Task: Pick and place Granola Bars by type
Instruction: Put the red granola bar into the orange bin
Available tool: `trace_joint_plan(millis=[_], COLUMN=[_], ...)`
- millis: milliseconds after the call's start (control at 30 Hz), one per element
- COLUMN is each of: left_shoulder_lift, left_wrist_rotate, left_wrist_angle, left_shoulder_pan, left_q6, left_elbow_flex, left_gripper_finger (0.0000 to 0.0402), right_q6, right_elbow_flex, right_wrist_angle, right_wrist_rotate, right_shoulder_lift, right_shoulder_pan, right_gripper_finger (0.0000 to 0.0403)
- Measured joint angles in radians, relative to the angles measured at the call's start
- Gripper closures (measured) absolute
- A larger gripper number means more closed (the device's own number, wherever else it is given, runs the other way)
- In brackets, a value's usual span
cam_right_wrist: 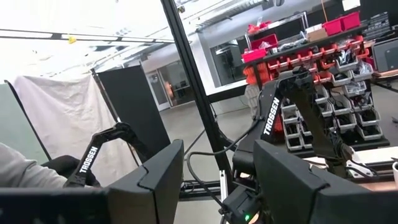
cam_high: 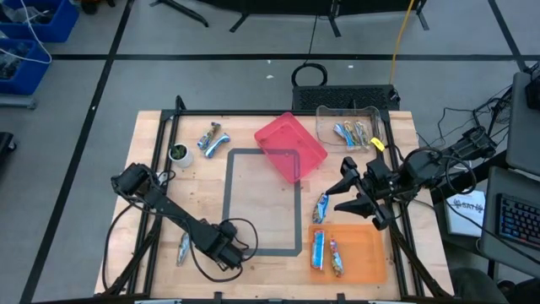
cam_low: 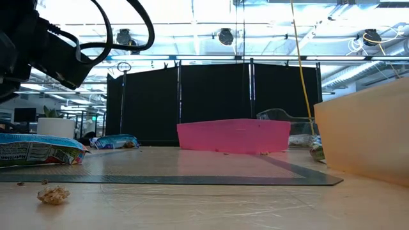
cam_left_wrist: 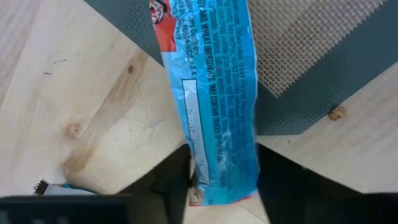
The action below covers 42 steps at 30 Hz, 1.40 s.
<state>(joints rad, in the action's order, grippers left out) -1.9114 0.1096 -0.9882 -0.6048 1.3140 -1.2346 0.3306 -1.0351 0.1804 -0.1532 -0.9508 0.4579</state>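
A blue granola bar (cam_left_wrist: 217, 93) with a red end runs forward from between my left gripper's (cam_left_wrist: 224, 180) fingers, above the grey tape corner near the table's near-left. Another bar (cam_high: 184, 249) lies flat beside that gripper (cam_high: 224, 245). My right gripper (cam_high: 350, 192) is open and hovers right of a loose bar (cam_high: 321, 205); its fingers (cam_right_wrist: 155, 180) point level toward the left. Two bars (cam_high: 213, 139) lie far-left. Two more lie in the orange tray (cam_high: 363, 266), and several in the clear container (cam_high: 350, 127). My left gripper is closing on the blue bar's near end (cam_left_wrist: 214, 177), to pinch it across its width between the two fingers, which lie along the bar. The rest of the bar reaches forward past the fingertips. This gripper is low over the table, and the bar is not lifted yet.
The pink container (cam_high: 291, 148) stands tilted at the far middle, and a white-rimmed cup (cam_high: 180, 154) at the far left. A grey tape rectangle (cam_high: 229, 203) marks the table's middle. A crumb (cam_low: 54, 195) lies near the front edge. A person's grey sleeve (cam_right_wrist: 18, 165) shows beyond the table.
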Motion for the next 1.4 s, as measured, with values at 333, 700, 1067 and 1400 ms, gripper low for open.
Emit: trace_joint_plan(millis=[333,700,1067,1400], left_shoulder_lift=[0.001,0.142,0.480,0.619], left_wrist_rotate=[0.032,-0.100,-0.550,-0.747], left_wrist_angle=[-0.010,-0.139,-0.096,0.249], left_shoulder_pan=[0.001,0.001,0.008,0.072], left_q6=[0.009,0.125,0.132,-0.377], left_elbow_flex=[0.000,0.000,0.000,0.000], left_gripper_finger=[0.0370,0.0379,0.0382,0.0383], right_q6=[0.004,0.024,-0.002,-0.053], right_elbow_flex=[0.000,0.000,0.000,-0.182], right_wrist_angle=[-0.005,-0.016,0.003,-0.195], right_wrist_rotate=[-0.002,-0.047,-0.113,-0.158], right_shoulder_lift=[0.000,0.000,-0.014,-0.082], right_shoulder_pan=[0.000,-0.001,-0.051,-0.092], right_gripper_finger=[0.0216,0.0215,0.0215,0.0215])
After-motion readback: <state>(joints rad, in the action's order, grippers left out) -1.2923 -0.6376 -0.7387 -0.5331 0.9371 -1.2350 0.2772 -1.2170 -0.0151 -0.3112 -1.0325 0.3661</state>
